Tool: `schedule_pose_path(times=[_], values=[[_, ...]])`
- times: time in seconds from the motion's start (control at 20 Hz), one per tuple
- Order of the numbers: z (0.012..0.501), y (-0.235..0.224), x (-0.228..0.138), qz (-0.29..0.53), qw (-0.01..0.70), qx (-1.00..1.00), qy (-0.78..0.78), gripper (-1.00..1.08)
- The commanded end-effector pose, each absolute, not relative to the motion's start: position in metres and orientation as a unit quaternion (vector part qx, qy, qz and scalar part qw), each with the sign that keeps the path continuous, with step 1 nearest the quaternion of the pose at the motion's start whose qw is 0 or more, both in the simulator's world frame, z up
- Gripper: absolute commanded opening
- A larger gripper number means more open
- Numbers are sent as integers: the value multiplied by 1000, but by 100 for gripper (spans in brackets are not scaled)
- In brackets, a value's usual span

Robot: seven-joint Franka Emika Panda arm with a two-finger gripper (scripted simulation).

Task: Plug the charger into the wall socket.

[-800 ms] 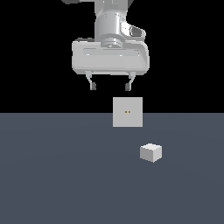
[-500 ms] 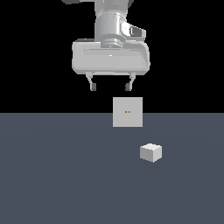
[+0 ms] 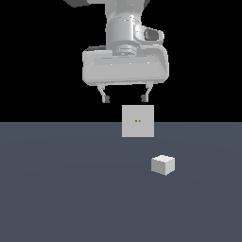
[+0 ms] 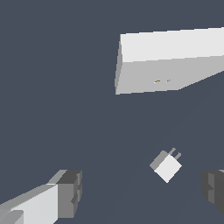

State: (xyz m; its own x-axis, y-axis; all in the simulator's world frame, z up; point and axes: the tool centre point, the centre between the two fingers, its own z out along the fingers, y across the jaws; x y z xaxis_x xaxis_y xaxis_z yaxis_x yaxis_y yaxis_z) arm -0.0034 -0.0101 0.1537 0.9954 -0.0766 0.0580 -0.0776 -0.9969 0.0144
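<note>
The gripper [image 3: 125,99] hung high above the floor with its two fingers spread wide apart and nothing between them, the dark fingertips [image 3: 106,99] pointing straight down. In the wrist view the same fingers [image 4: 70,192] framed the scene from either side, well clear of everything below.

Directly beneath and behind the gripper in the exterior view stood the wall socket [image 3: 137,121], a flat white square plate set upright on the dark grey floor [image 3: 61,189], its face with two tiny orange dots turned toward the camera. The wrist view showed the socket [image 4: 168,65] from above as a long, thin slab.

The charger [image 3: 163,164] lay on the floor in front of the socket and toward the exterior view's right, apart from it. From the wrist camera the charger [image 4: 166,166] appeared as a small block turned at an angle, its two short prongs aimed roughly toward the socket side but skewed off from the dots.
</note>
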Motion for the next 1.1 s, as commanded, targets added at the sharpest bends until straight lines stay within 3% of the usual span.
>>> schedule_pose_path(times=[0.0,1.05], values=[[148,-15,-6,39,13,997,-61,100],[98,-61,-33,137,54,953,-265,100]])
